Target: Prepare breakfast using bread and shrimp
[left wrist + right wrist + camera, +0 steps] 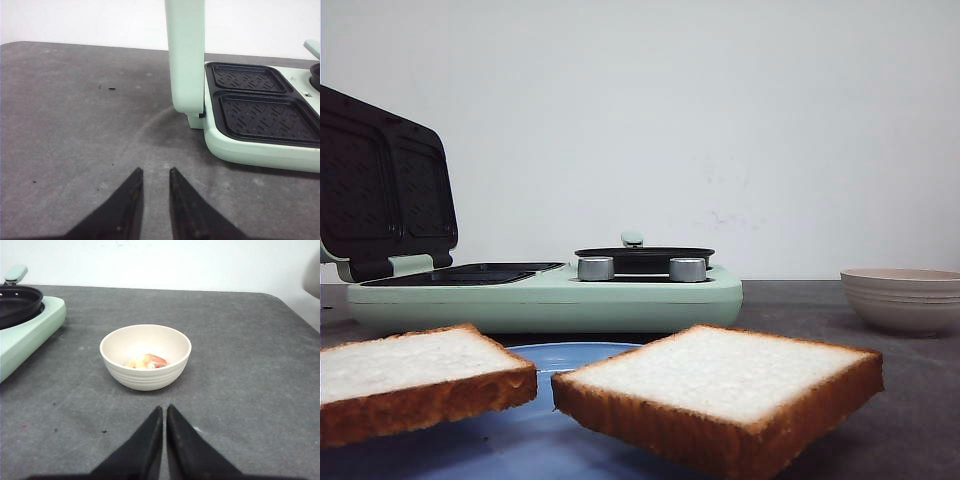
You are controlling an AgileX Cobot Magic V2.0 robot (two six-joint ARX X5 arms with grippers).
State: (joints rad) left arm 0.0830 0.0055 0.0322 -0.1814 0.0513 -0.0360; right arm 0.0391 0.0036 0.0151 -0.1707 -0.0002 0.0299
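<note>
On the grey table, nothing is started: your right claw is closed and empty, the shrimp bowl just ahead. Your left claw, slightly parted, holds nothing; fetch the bread first.

The front view sits low, almost level with the bench, facing forward; two bread slices loom very close, the green sandwich maker behind at 12 o'clock, a bowl at 2 o'clock. The left wrist view looks down over the left gripper at the maker's open plates. The right wrist view looks over the right gripper at that bowl, the maker's pan end at 10 o'clock.
</note>
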